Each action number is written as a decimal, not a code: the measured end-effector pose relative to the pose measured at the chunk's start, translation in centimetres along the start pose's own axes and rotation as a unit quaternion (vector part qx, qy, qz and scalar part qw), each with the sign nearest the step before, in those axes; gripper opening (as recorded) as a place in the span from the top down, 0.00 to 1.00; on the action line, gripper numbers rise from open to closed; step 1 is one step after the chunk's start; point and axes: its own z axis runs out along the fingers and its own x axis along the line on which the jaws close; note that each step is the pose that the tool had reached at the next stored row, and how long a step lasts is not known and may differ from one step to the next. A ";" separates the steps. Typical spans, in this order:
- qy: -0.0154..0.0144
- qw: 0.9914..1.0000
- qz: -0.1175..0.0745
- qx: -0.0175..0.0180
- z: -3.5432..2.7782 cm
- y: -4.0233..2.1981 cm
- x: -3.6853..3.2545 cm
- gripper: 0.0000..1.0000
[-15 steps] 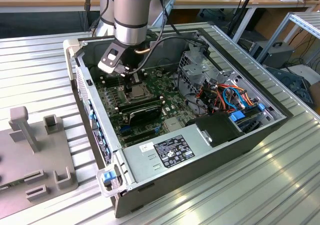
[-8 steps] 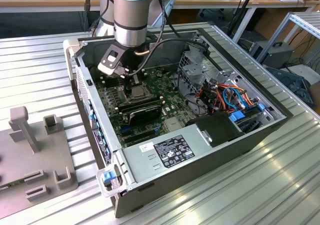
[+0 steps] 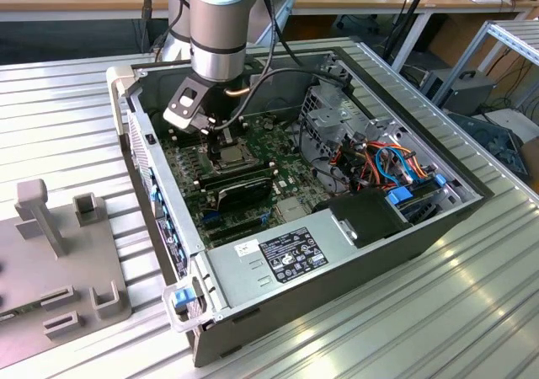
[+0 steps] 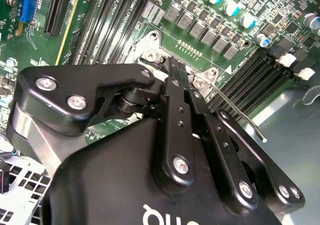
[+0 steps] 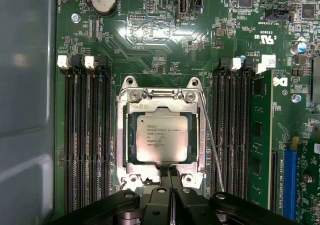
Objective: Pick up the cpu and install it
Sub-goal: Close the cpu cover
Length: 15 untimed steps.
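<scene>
The cpu (image 5: pixel 161 136) is finished in silver-grey with fine dark print; the motherboard (image 5: pixel 150 40) is coloured green, the end effector (image 5: pixel 171 177) black — and the desk (image 3: pixel 67 118) is ribbed in pale silver stripes.

We see a ribbed aluminium table (image 3: pixel 59 118) carrying the open computer case (image 3: pixel 337 286), which lies on its side directly on the slats. A grey fixture plate (image 3: pixel 25 265) with upright pegs rests beside the case, toward the exterior view's left.

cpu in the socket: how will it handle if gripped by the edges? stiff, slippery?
The cpu looks like a flat metal-topped plate, so likely stiff. Its smooth top probably slips when pinched. It sits low inside the socket frame, so edges likely offer little grip.
</scene>
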 end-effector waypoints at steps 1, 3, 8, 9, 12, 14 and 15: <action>0.000 1.000 0.000 0.000 0.01 0.00 0.00 0.89; 0.000 1.000 0.000 0.000 0.12 0.00 0.02 0.89; 0.000 1.000 0.000 0.000 0.22 -0.01 0.02 0.89; 0.000 1.000 0.000 0.000 0.24 -0.01 0.02 0.89; 0.000 1.000 0.000 0.000 0.43 -0.02 0.02 0.89; 0.000 1.000 0.000 0.000 0.55 -0.03 0.02 0.89; 0.000 1.000 0.000 0.000 0.57 -0.03 0.02 0.89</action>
